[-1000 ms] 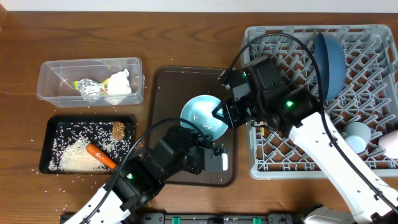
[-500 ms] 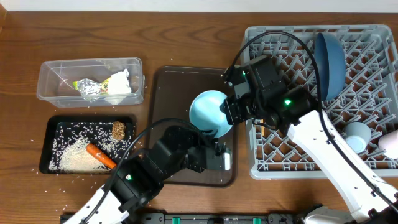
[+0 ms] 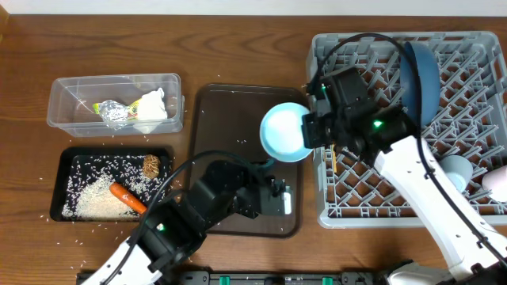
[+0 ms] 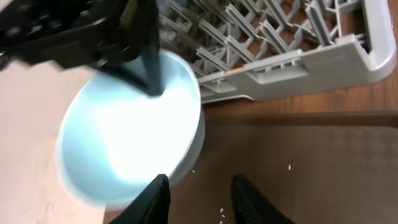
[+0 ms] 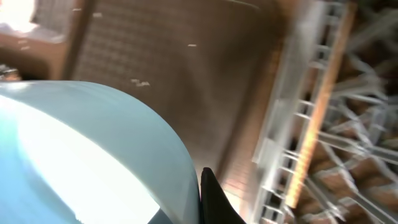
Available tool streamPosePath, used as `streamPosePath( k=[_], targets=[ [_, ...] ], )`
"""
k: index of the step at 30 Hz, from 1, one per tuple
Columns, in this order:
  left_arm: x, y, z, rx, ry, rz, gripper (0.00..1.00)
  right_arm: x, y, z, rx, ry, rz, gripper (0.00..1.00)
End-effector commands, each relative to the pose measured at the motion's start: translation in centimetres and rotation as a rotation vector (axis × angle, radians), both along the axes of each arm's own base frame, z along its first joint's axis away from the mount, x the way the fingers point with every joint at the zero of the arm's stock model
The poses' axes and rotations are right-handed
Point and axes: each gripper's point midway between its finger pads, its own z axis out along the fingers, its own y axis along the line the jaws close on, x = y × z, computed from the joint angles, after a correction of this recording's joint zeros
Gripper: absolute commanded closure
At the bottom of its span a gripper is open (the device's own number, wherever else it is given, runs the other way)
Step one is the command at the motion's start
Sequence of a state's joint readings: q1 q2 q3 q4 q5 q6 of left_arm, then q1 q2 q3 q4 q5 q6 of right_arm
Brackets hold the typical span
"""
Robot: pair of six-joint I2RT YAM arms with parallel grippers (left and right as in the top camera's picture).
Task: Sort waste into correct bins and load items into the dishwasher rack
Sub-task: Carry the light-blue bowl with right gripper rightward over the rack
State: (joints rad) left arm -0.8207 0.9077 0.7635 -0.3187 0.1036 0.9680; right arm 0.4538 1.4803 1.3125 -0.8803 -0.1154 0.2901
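- Over the 3 o'clock edge of the brown tray (image 3: 230,119), the bowl (image 3: 285,133) hangs tilted in the air, just beside the 9 o'clock wall of the rack (image 3: 326,202) and not yet inside it.
- The right tool (image 3: 309,131) is clamped on the bowl's rim; the left wrist view shows one finger down inside the bowl.
- The left tool (image 4: 200,198) sits at 6 o'clock of the bowl, high over the brown tray, its fingers apart and holding nothing.
- Done, by my reading: the plate (image 3: 422,79) stands on edge at 1 o'clock in the rack, and the blue cup (image 3: 458,171) and pink cup (image 3: 497,182) sit at its 4 o'clock side.
- Waste looks sorted: wrapper (image 3: 111,113) and tissue (image 3: 150,107) lie in the box (image 3: 59,111) at 10 o'clock; carrot (image 3: 127,198), lump (image 3: 151,165) and rice (image 3: 91,198) lie in the black tray (image 3: 111,150) at 8 o'clock.
- Left: racking the bowl, probably the last dish. A few stray grains dot the brown tray and the bench (image 3: 238,47).
- Count: one plate, one bowl, two cups, one carrot, one lump, one heap of rice, one tissue. I make out one wrapper; more I cannot tell.
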Motion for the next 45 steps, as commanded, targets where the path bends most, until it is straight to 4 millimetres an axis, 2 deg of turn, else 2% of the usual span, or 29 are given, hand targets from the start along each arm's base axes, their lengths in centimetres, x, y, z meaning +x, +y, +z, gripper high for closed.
streamPosePath(
  k=[1,4,8,11,12,14,16,17,18,19,20,21,22,23,28,31,36,40,45],
  targets=[
    [-0.1,0.4,2.4,-0.067,-0.026,0.027,0.61,2.1,-2.3,3.0,-0.048,-0.094,-0.104,0.99],
    [-0.4,0.8,3.4,-0.114,-0.027,0.044,0.6,2.8,-3.4,5.0,-0.067,-0.135,-0.142,0.99],
    [0.0,2.0,4.3,-0.169,-0.01,0.143,0.66,3.4,-5.6,8.2,-0.098,-0.203,-0.212,0.99],
    [1.0,3.6,4.2,-0.19,0.007,0.28,0.65,3.6,-9.3,11.3,-0.18,-0.282,-0.327,0.99],
    [1.3,4.0,4.2,-0.201,0.014,0.317,0.64,3.6,-10.2,11.8,-0.206,-0.297,-0.355,0.99],
    [2.0,5.0,4.2,-0.255,0.049,0.428,0.57,3.3,-12.7,12.8,-0.307,-0.335,-0.435,0.99],
    [2.5,5.7,4.3,-0.321,0.088,0.521,0.57,2.9,-14.8,13.2,-0.413,-0.356,-0.499,0.99],
    [2.7,6.1,4.4,-0.368,0.117,0.577,0.53,2.3,-17.0,13.7,-0.516,-0.372,-0.573,0.99],
    [2.8,6.3,4.3,-0.381,0.126,0.596,0.52,2.2,-17.3,13.8,-0.532,-0.374,-0.589,0.99],
    [2.9,6.5,4.3,-0.397,0.138,0.62,0.51,1.8,-18.5,14.3,-0.584,-0.39,-0.646,0.99],
    [3.0,6.7,4.2,-0.403,0.143,0.636,0.49,1.6,-19.4,14.8,-0.621,-0.403,-0.679,0.99],
    [3.0,6.8,4.1,-0.399,0.145,0.644,0.43,1.4,-20.4,15.4,-0.672,-0.422,-0.717,0.99],
    [2.9,6.9,3.9,-0.395,0.148,0.648,0.32,1.1,-21.3,16.0,-0.714,-0.438,-0.752,0.99],
    [2.9,7.0,3.8,-0.389,0.151,0.649,0.02,0.8,-22.4,16.7,-0.765,-0.46,-0.798,0.99],
    [2.7,7.2,3.3,-0.366,0.161,0.653,0.02,-0.7,-27.3,20.4,-0.939,-0.556,-1.041,0.99],
    [2.7,7.2,3.2,-0.362,0.163,0.654,0.02,-0.8,-29.3,21.4,-0.939,-0.588,-1.148,0.99],
    [2.6,7.2,3.1,-0.359,0.164,0.654,0.02,-1.2,-34.0,22.4,-0.945,-0.592,-1.292,0.99],
    [2.6,7.2,3.1,-0.358,0.165,0.654,0.02,0.8,-37.1,21.3,-0.981,-0.511,-1.182,0.99],
    [2.6,7.2,3.1,-0.358,0.165,0.654,0.02,2.3,-40.6,19.7,-1.135,-0.396,-1.108,0.99]
  ],
)
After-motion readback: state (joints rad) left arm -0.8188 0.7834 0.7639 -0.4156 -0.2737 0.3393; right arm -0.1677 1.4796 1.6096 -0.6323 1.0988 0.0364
